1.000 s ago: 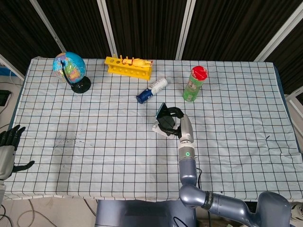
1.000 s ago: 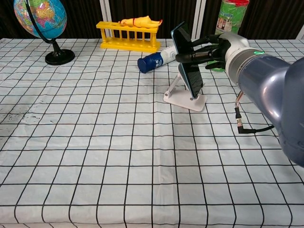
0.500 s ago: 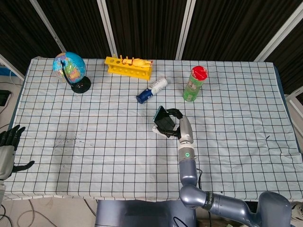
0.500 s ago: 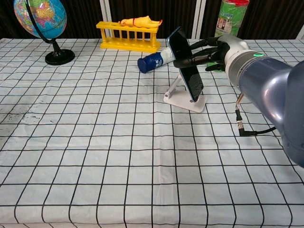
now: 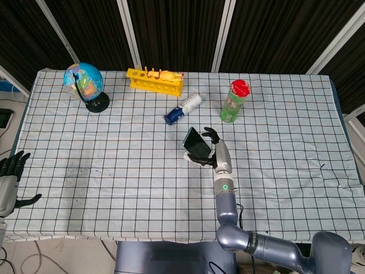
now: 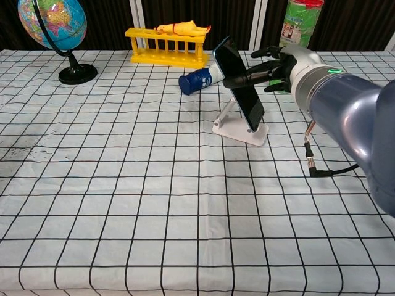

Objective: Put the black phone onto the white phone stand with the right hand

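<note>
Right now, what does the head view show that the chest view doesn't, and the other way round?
Only the head view shows the left hand at the table's near left edge, holding nothing.

Only the chest view shows the cable plug lying on the cloth.

Both show the right hand at the phone, the globe, yellow rack, blue-capped bottle and green can.

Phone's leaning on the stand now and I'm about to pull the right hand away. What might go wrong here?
The right hand has fingers across the black phone; pulling back could drag it off the white phone stand.
The phone leans back steeply, so it may tip or slide once released.
The blue-capped bottle lies just behind; a wide retreat could knock it.
</note>
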Controlling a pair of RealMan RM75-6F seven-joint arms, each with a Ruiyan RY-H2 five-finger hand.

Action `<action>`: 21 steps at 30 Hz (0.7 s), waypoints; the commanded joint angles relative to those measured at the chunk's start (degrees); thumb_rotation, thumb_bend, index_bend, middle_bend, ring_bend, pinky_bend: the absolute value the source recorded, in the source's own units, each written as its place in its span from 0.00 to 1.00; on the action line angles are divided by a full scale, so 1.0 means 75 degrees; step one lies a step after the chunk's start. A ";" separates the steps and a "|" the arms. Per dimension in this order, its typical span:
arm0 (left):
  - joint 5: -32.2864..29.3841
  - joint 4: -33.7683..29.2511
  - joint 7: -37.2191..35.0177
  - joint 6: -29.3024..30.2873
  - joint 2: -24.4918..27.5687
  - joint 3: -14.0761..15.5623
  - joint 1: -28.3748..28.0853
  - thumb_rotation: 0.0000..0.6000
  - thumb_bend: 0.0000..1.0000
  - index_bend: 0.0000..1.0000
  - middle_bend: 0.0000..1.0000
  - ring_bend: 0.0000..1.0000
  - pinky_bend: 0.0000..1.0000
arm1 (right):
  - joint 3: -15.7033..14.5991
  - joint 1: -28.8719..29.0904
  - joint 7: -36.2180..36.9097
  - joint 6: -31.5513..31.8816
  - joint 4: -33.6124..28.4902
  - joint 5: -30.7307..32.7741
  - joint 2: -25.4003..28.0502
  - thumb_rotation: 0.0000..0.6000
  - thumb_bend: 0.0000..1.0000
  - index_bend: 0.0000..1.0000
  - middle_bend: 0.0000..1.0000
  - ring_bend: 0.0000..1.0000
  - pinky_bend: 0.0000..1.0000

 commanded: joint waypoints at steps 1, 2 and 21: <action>-0.0001 0.0002 -0.0002 -0.0004 0.0000 -0.0001 -0.0002 1.00 0.00 0.00 0.00 0.00 0.00 | -0.0026 -0.0009 -0.0022 -0.0023 -0.0054 -0.0017 0.0037 1.00 0.10 0.12 0.15 0.08 0.16; -0.0004 0.0005 -0.0003 -0.0003 0.0000 -0.0001 -0.0001 1.00 0.00 0.00 0.00 0.00 0.00 | -0.0041 -0.0021 -0.0028 -0.0025 -0.0097 -0.0034 0.0060 1.00 0.10 0.11 0.14 0.08 0.16; 0.0045 0.0049 0.0067 0.0119 -0.0040 -0.0007 0.0034 1.00 0.00 0.00 0.00 0.00 0.00 | -0.1352 -0.2019 0.0118 0.0693 -0.1817 -0.1827 0.2737 1.00 0.10 0.09 0.06 0.03 0.16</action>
